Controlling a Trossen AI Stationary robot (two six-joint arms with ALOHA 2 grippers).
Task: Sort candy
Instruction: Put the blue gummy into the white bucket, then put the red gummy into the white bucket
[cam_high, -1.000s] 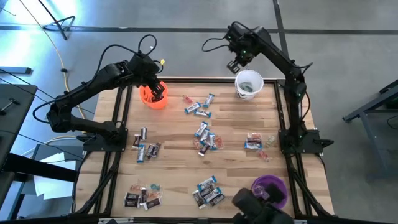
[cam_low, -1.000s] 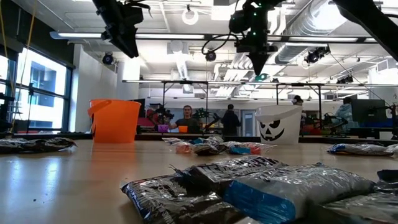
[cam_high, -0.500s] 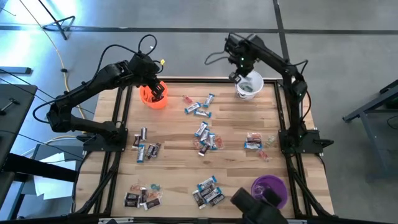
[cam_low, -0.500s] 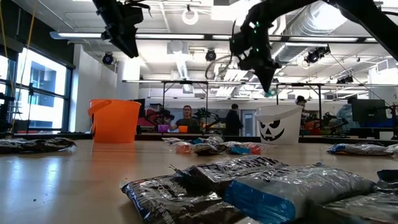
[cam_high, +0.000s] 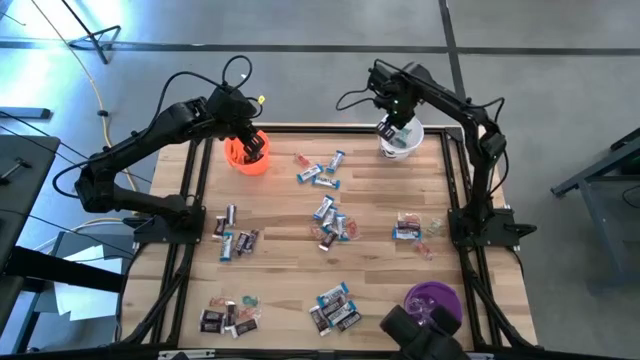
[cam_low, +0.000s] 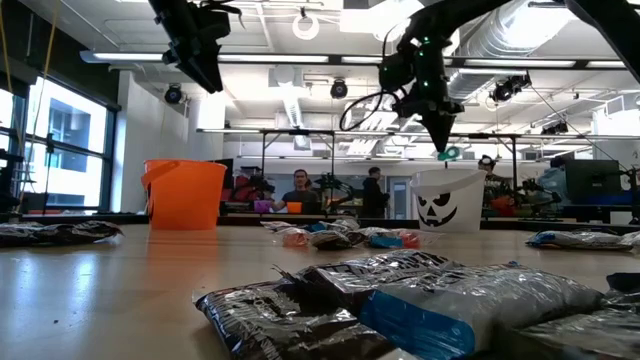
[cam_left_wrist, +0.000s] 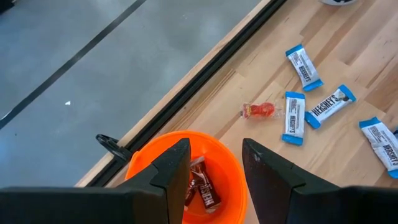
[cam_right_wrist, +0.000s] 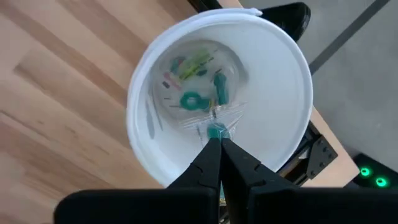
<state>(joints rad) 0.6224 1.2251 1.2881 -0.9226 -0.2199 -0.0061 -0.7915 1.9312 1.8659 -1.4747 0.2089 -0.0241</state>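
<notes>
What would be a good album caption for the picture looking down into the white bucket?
The right gripper, shut on a teal candy, holds it over the white bucket, where other clear-wrapped sweets already lie.

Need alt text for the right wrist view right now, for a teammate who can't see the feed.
The right gripper hangs over the open white cup, jaws shut on a teal wrapped candy. A few more teal and green pieces lie at the cup's bottom, and the cup stands on the wooden table near its edge.
</notes>
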